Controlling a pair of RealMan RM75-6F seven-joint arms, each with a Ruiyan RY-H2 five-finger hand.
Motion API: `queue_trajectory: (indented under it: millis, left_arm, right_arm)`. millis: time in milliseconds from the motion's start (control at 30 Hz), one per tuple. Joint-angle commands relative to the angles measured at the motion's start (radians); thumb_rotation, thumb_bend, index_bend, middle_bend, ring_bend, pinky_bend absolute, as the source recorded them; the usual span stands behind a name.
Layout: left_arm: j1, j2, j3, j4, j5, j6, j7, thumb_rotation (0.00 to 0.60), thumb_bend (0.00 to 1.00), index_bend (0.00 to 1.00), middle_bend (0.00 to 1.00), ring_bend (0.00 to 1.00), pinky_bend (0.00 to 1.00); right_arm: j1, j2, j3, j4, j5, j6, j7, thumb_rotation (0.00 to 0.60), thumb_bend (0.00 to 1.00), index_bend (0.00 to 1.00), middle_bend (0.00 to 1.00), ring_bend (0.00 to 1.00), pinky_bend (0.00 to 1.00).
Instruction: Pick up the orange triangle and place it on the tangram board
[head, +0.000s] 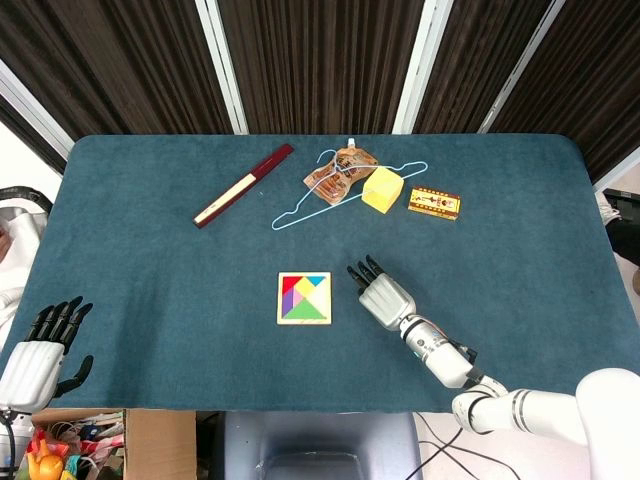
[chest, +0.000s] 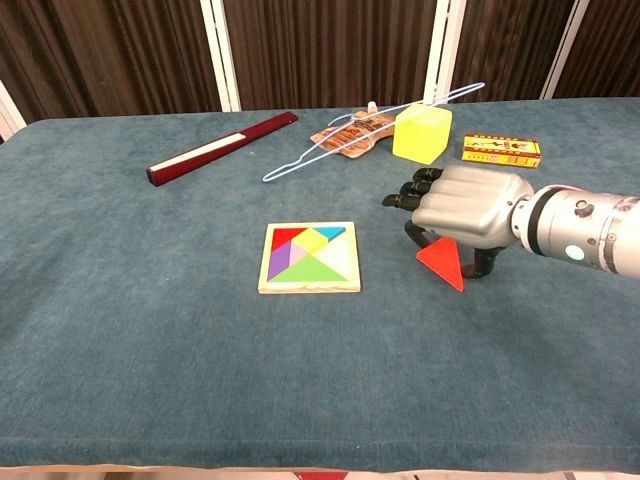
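The orange triangle shows only in the chest view. It is tipped up off the cloth under my right hand, between the thumb and a curled finger that pinch it. From the head view my right hand covers it completely. The wooden tangram board, filled with coloured pieces, lies flat just left of that hand. My left hand hangs empty beyond the table's near left corner, with its fingers apart.
A dark red bar lies at the back left. A blue wire hanger, a snack packet, a yellow cube and a small orange box sit behind my right hand.
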Motion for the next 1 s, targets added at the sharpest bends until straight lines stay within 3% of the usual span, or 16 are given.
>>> queue_trajectory:
  millis: [33, 233, 400, 700, 1000]
  left_arm:
    - [-0.001, 0.001, 0.000, -0.001, 0.001, -0.001, 0.000, 0.600, 0.44, 0.00, 0.00, 0.00, 0.07]
    - [0.001, 0.004, 0.000, -0.003, 0.000, 0.004, -0.004, 0.600, 0.44, 0.00, 0.00, 0.00, 0.07]
    - [0.007, 0.010, -0.001, -0.004, 0.002, 0.017, -0.012, 0.600, 0.44, 0.00, 0.00, 0.00, 0.07]
    - [0.011, 0.015, 0.000, 0.001, 0.012, 0.030, -0.023, 0.600, 0.44, 0.00, 0.00, 0.00, 0.07]
    - [0.013, 0.018, 0.003, 0.000, 0.017, 0.032, -0.025, 0.600, 0.44, 0.00, 0.00, 0.00, 0.07]
  right_arm:
    - [0.004, 0.006, 0.009, -0.015, -0.002, 0.016, 0.013, 0.600, 0.39, 0.65, 0.02, 0.00, 0.00]
    - [0.042, -0.014, 0.059, -0.031, 0.026, 0.037, 0.003, 0.600, 0.39, 0.63, 0.02, 0.00, 0.00]
    - [0.108, -0.098, 0.107, 0.011, 0.091, 0.040, -0.057, 0.600, 0.39, 0.63, 0.03, 0.00, 0.00]
    - [0.175, -0.277, 0.104, 0.195, 0.101, 0.050, -0.090, 0.600, 0.39, 0.62, 0.03, 0.00, 0.00]
    - [0.192, -0.318, 0.104, 0.262, 0.074, 0.052, -0.051, 0.600, 0.39, 0.62, 0.04, 0.00, 0.00]
